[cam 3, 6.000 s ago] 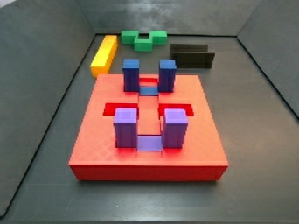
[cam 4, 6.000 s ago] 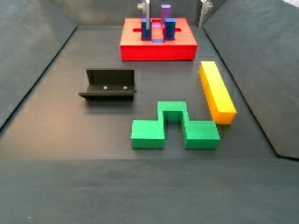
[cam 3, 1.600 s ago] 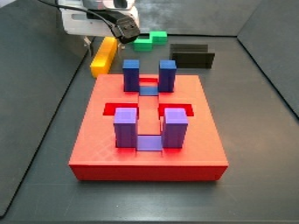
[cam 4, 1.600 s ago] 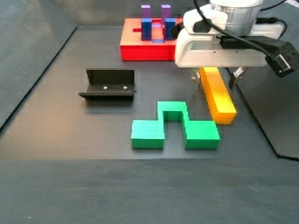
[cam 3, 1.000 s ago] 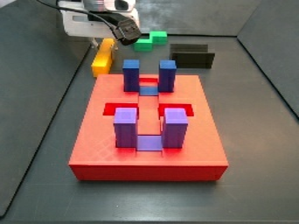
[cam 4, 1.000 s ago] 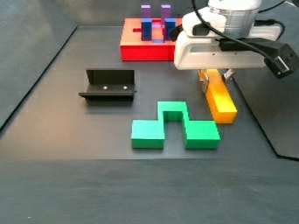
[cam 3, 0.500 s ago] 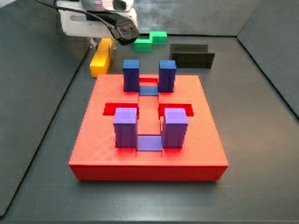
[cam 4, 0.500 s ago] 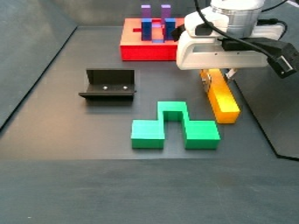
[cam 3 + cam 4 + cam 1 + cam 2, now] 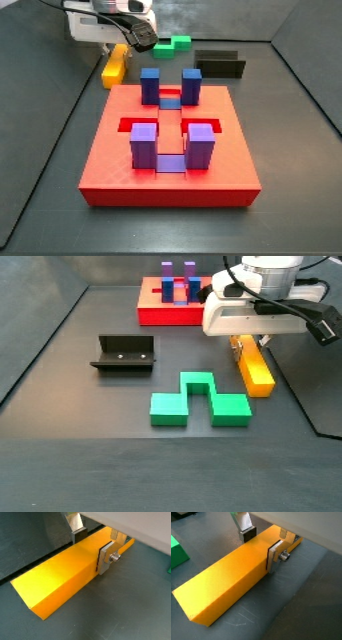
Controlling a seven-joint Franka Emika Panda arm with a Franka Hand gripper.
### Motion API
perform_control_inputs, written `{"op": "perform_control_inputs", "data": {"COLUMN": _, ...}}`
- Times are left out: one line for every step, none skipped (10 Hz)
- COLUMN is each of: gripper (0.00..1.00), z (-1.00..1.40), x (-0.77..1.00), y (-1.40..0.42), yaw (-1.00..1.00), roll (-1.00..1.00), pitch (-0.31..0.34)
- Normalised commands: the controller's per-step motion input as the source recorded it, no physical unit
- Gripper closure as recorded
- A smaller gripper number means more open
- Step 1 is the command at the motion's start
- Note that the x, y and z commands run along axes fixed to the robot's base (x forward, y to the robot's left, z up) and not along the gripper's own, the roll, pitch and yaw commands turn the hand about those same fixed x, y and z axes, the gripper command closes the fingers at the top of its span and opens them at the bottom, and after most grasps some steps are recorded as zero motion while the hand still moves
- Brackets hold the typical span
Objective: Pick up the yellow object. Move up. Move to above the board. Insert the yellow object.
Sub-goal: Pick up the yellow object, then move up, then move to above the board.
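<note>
The yellow object (image 9: 254, 371) is a long yellow-orange bar lying on the dark floor; it also shows in a side view (image 9: 116, 68). My gripper (image 9: 250, 341) is down over the bar's middle. In both wrist views the gripper (image 9: 91, 548) (image 9: 261, 548) straddles the bar (image 9: 60, 577) (image 9: 228, 582), with a silver finger (image 9: 105, 558) pressed on one long side and the other pad on the opposite side. The red board (image 9: 114, 160) with blue and purple posts lies apart from the bar and also shows in a side view (image 9: 181, 314).
A green notched block (image 9: 201, 401) lies close beside the bar; it shows in a side view (image 9: 170, 44) and a wrist view (image 9: 176, 554). The dark fixture (image 9: 123, 354) stands further off, also in a side view (image 9: 218, 65). Grey walls enclose the floor.
The gripper came in over the bar and then lowered onto it. The bar's end shifted slightly as the fingers closed. Nothing has moved in the last half second.
</note>
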Motion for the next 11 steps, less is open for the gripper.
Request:
{"op": "perform_control_inputs", "data": {"gripper": 1.0, "z": 0.0, "x": 0.0, "y": 0.0, "yaw": 0.0, "roll": 0.0, "pitch": 0.0}}
{"op": "perform_control_inputs", "data": {"gripper": 1.0, "z": 0.0, "x": 0.0, "y": 0.0, "yaw": 0.0, "roll": 0.0, "pitch": 0.0}}
{"op": "perform_control_inputs", "data": {"gripper": 1.0, "z": 0.83, "x": 0.0, "y": 0.0, "yaw": 0.0, "roll": 0.0, "pitch": 0.0}}
{"op": "perform_control_inputs", "data": {"gripper": 1.0, "z": 0.83, "x": 0.0, "y": 0.03, "yaw": 0.01, "roll": 0.0, "pitch": 0.003}}
{"op": "perform_control_inputs", "data": {"gripper": 1.0, "z": 0.63, "x": -0.05, "y": 0.02, "yaw": 0.01, "roll": 0.0, "pitch": 0.06}}
{"op": "perform_control_inputs", "data": {"gripper": 1.0, "z": 0.36, "x": -0.01, "y": 0.03, "yaw": 0.0, "roll": 0.0, "pitch": 0.048}}
{"op": "perform_control_inputs", "data": {"gripper": 1.0, "z": 1.4, "x": 0.0, "y": 0.0, "yaw": 0.0, "roll": 0.0, "pitch": 0.0}}
{"op": "perform_control_inputs", "data": {"gripper": 1.0, "z": 1.4, "x": 0.0, "y": 0.0, "yaw": 0.01, "roll": 0.0, "pitch": -0.011}}
{"op": "perform_control_inputs", "data": {"gripper": 1.0, "z": 1.4, "x": -0.05, "y": -0.01, "yaw": 0.0, "roll": -0.01, "pitch": 0.025}}
{"op": "perform_control_inputs", "data": {"gripper": 1.0, "z": 1.4, "x": -0.05, "y": -0.01, "yaw": 0.0, "roll": -0.01, "pitch": 0.015}}
{"op": "perform_control_inputs", "data": {"gripper": 1.0, "z": 1.4, "x": -0.01, "y": 0.0, "yaw": -0.01, "roll": -0.01, "pitch": 0.033}}
